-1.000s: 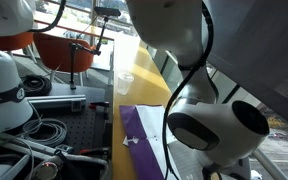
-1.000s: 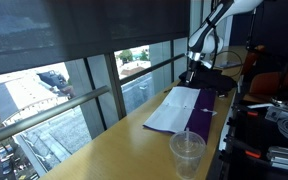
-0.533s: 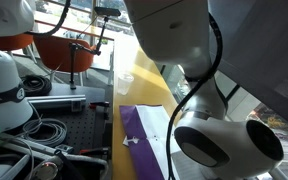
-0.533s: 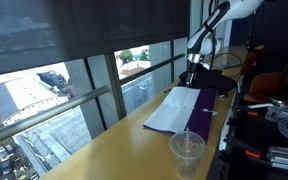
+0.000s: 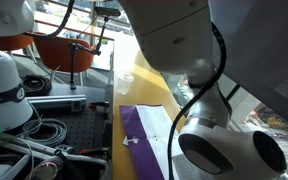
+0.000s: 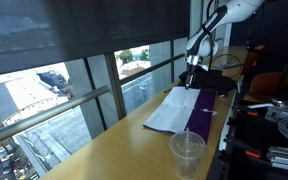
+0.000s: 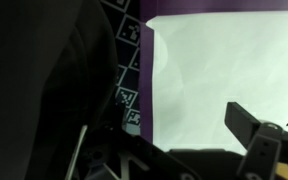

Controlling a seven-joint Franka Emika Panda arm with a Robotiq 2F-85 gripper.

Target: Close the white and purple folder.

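Lining up the pincer (image 6: 190, 72) at the far end of the white and purple folder (image 6: 179, 108), open flat on the desk (image 6: 114, 150). It is wide open. Next, hook a cover, flip it shut

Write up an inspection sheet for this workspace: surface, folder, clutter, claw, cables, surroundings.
Surface: wooden table running along the window.
Job's things: folder lies open and flat, white page up, purple cover showing at its edge; not yet closed.
Clutter: clear plastic cup stands upright at the near end of the table, apart from the folder.
Grippers: claw hangs over the folder's far end; it is fully open.
Cables: cables lie coiled on the bench beside the table, off the folder.
Surroundings: window with a dark blind partly down, buildings outside; white machine beside the table.
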